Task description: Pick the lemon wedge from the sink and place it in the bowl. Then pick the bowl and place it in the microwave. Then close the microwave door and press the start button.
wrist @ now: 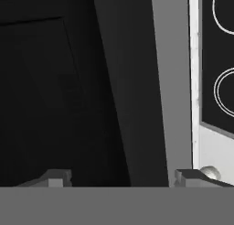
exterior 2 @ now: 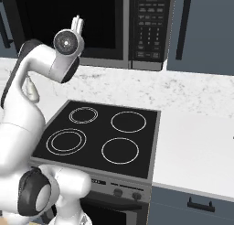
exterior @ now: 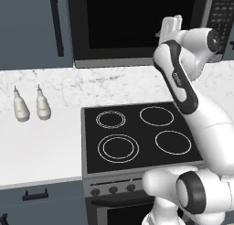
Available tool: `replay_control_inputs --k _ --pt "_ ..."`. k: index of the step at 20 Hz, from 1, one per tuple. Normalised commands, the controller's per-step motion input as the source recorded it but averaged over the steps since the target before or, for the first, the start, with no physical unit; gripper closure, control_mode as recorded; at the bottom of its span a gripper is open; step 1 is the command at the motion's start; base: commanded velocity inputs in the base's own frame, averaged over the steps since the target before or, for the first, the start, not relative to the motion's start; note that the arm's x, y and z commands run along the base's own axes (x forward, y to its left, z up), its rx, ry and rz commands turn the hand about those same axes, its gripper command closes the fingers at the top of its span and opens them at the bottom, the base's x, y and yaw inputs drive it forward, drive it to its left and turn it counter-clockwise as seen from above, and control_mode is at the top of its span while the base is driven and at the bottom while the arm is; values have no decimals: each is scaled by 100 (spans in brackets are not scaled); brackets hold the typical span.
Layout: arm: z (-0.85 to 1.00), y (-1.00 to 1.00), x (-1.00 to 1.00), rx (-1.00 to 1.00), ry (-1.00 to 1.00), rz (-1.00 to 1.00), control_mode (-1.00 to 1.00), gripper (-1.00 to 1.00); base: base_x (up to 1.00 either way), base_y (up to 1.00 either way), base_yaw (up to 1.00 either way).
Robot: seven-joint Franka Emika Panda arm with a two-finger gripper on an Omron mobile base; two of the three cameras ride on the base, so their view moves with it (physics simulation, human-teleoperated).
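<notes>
The black microwave (exterior: 137, 27) (exterior 2: 91, 23) hangs above the stove with its microwave door (exterior: 128, 23) (wrist: 50, 91) closed flat. Its button panel (exterior: 222, 13) (exterior 2: 148, 25) sits at the right end. My gripper (exterior: 171, 27) (exterior 2: 77, 23) (wrist: 123, 178) is raised in front of the door's right part, close to the dark glass. Both fingertips (wrist: 55, 178) stand wide apart with nothing between them, so it is open. The lemon wedge, the bowl and the sink are out of view.
A black cooktop (exterior: 137, 137) (exterior 2: 100, 137) with ring burners lies below the arm, its knobs (exterior: 113, 189) along the front. Two white bottles (exterior: 20, 107) (exterior: 43, 105) stand on the marble counter (exterior: 41, 146) to the left. Blue-grey cabinets (exterior: 32, 27) (exterior 2: 201, 32) flank the microwave.
</notes>
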Motion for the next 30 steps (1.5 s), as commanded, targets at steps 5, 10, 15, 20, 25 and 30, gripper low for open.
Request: replay_control_inputs --k 5,10,15,20,25,30 --pt "-36 -49 -100 12 -29 10 -100 -100 0 0 0" --pt "-28 -62 -100 13 -30 9 -100 -100 0 0 0" --pt "-5 -68 -95 9 -12 5 -100 -100 0 0 0" --pt "5 -76 -17 1 0 0 -100 -100 0 0 0" --pt "0 -61 0 0 0 1 -100 -100 0 0 0" --pt "0 -55 0 -5 2 4 -100 -100 0 0 0"
